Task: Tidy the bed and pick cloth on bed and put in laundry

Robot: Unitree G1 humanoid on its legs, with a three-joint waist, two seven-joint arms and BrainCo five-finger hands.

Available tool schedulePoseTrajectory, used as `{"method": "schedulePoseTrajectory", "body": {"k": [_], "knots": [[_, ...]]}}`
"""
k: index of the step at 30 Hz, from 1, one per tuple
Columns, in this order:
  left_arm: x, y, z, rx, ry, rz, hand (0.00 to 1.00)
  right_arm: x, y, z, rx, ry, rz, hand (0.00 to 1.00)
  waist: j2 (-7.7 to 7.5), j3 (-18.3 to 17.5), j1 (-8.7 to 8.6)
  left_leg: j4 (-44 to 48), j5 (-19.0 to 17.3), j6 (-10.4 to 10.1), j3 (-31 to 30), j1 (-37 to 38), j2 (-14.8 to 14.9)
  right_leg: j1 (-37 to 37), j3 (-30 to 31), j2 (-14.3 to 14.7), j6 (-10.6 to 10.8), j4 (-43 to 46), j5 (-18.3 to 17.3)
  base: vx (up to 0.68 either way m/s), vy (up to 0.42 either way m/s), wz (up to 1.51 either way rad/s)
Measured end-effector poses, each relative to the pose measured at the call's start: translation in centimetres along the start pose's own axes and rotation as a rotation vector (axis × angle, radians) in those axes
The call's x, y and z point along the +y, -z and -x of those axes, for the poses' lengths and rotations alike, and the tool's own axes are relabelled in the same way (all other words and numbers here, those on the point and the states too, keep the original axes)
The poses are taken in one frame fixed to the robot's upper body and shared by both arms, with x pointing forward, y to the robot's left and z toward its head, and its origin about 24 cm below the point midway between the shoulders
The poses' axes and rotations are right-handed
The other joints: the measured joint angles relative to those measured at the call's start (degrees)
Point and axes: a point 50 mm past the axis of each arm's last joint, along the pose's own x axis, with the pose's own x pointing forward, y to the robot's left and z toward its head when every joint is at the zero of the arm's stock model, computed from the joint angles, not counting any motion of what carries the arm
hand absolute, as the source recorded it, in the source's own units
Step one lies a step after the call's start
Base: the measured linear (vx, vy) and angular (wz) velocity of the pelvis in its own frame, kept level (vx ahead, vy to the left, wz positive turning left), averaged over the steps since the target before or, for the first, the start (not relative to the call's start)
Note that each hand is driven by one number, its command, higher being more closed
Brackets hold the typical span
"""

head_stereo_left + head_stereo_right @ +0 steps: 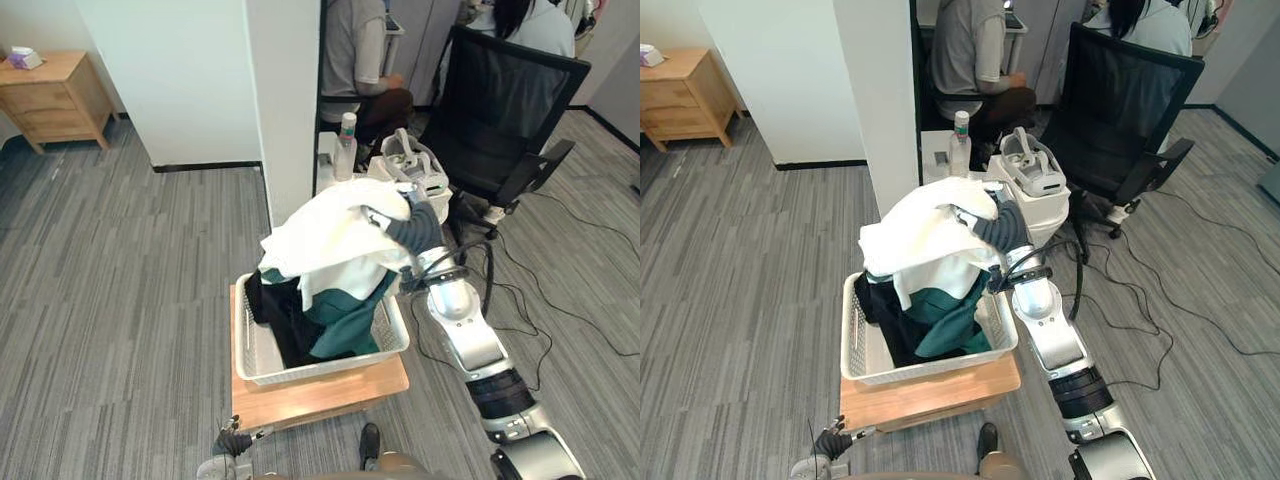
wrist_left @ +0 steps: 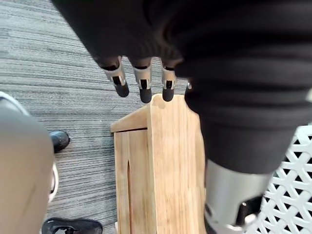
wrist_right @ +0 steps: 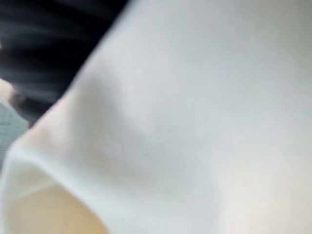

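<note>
White cloth (image 1: 330, 235) is bunched up right over the laundry basket (image 1: 300, 372), draped onto the pile, with my right hand (image 1: 413, 228) buried in its far right side. My fingers are hidden in the fabric, so I can't tell if they're clamped on it or not. In the right wrist view the cloth sits right up against the camera.

My left hand (image 2: 142, 80) hangs low with its fingers straight and apart, holding nothing, just beside a corner of the wooden stool (image 1: 320, 392) that the basket sits on.

Inside the white lattice basket are dark clothes (image 1: 280, 310) and a teal garment (image 1: 345, 320), stacked above the rim.

Just behind the basket are a white pillar (image 1: 285, 100), a clear bottle (image 1: 346, 148) and a white headset (image 1: 412, 165). A black office chair (image 1: 505, 110) stands to the right, and a person (image 1: 355, 50) sits past the pillar. A wooden nightstand (image 1: 55, 100) is well off to the left on the grey carpet (image 1: 120, 300).
</note>
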Motion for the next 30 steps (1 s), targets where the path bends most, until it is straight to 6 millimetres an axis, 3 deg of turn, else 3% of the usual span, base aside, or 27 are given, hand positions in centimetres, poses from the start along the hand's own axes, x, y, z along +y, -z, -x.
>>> {"method": "schedulePoseTrajectory", "body": {"k": [2,4,7,12,13,16,22,26,30], "knots": [[-0.2,-0.2,-0.1,-0.005,0.004,0.002,0.00,-0.1,0.6,-0.9,0.033,-0.003,0.018,1.00,0.58,0.5,0.00,0.1,0.3,0.3,-0.1,-1.5,-0.4,-1.5,0.0,-0.4,0.1,0.0,0.5,-0.07,0.008,0.04],[-0.8,-0.8,-0.2,-0.020,0.016,0.011,0.00,-0.9,0.9,-2.1,0.058,0.005,0.056,1.00,2.37,2.5,0.22,1.2,0.4,0.5,-0.7,-4.2,-0.7,-3.5,0.0,-1.1,0.1,0.0,1.7,-0.10,0.017,0.11],[-1.2,-1.5,-0.4,-0.047,0.024,0.031,0.00,-1.8,1.1,-2.7,0.073,0.044,0.060,1.00,3.64,4.7,0.42,1.9,0.6,0.8,-0.9,-6.4,-1.2,-5.6,0.0,-1.8,0.1,0.0,1.8,-0.08,0.005,0.08],[-1.4,-2.5,-0.6,-0.086,0.031,0.033,0.00,-1.7,3.3,-2.2,0.176,0.065,0.058,1.00,4.94,8.4,0.15,2.9,0.6,0.9,-1.0,-8.8,-0.8,-7.0,0.2,-1.8,0.1,0.0,1.8,-0.08,-0.019,-0.01],[-1.5,-2.8,-0.6,-0.096,0.034,0.033,0.00,-1.5,4.1,-1.7,0.218,0.066,0.049,0.00,5.13,9.5,0.23,2.9,0.6,0.8,-1.0,-8.8,-0.5,-7.0,0.1,-1.6,0.1,0.0,1.8,-0.03,-0.023,0.03],[-1.6,-2.9,-0.7,-0.098,0.036,0.033,0.00,-0.6,5.6,-0.4,0.284,0.055,0.027,0.00,5.31,9.7,0.23,3.0,0.6,0.8,-0.9,-8.8,-0.2,-7.3,0.2,-1.3,0.1,0.0,1.8,-0.01,-0.018,-0.01],[-1.7,-2.9,-0.7,-0.092,0.028,0.037,0.00,3.7,7.4,2.8,0.372,-0.067,0.057,0.00,5.25,9.6,0.30,2.8,0.6,0.8,-0.8,-6.5,0.0,-5.2,0.0,-1.1,0.1,0.0,1.8,-0.01,0.005,0.01],[-1.7,-2.9,-0.7,-0.092,0.016,0.037,0.00,4.9,6.8,3.4,0.342,-0.102,0.107,0.00,4.29,9.1,0.61,2.5,0.6,0.7,-0.6,-5.2,0.1,-4.1,0.1,-0.9,0.1,0.0,1.7,-0.06,0.001,0.00],[-1.1,-2.5,-0.7,-0.068,-0.008,0.051,0.00,4.1,5.1,4.2,0.261,-0.059,0.128,0.00,2.53,7.0,1.48,1.8,0.6,0.6,0.2,-3.6,0.5,-3.0,0.5,-0.4,0.1,-0.1,1.6,-0.07,-0.017,-0.07]]}}
